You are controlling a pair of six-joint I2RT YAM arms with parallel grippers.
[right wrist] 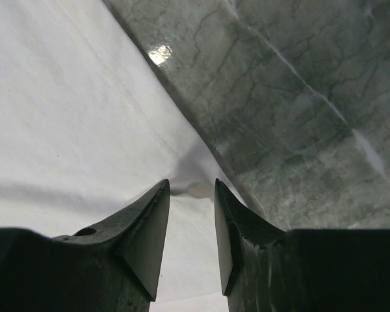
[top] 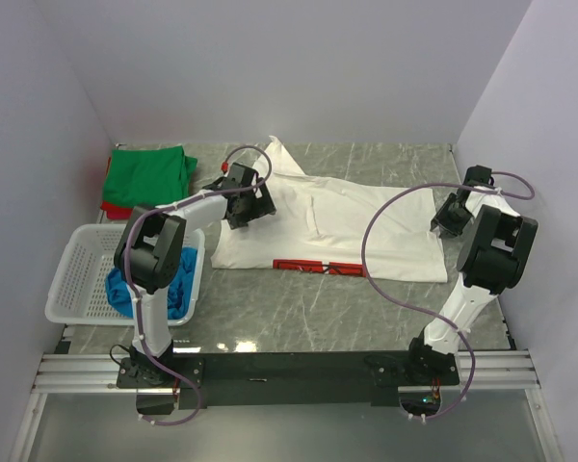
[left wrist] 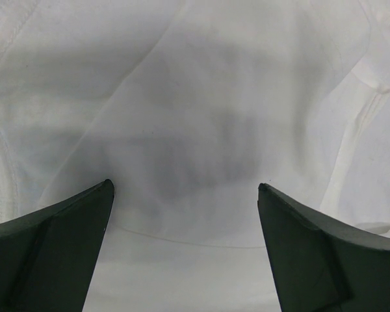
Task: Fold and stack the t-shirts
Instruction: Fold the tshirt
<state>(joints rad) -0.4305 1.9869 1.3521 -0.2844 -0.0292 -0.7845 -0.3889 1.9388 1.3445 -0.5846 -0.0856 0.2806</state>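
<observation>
The large white t-shirt lies spread on the marble table, a strip of its red print showing at the near hem. My left gripper hovers over the shirt's left part with its jaws wide open; white cloth fills the left wrist view and nothing sits between the fingers. My right gripper is down at the shirt's right edge, jaws narrowed but open, a small pucker of white cloth between the tips. A folded green t-shirt rests on a red one at the back left.
A white lattice basket stands at the left front with a bright blue t-shirt bunched in its right end, close to the left arm's base. Bare marble lies right of the shirt's edge. Walls close in on both sides.
</observation>
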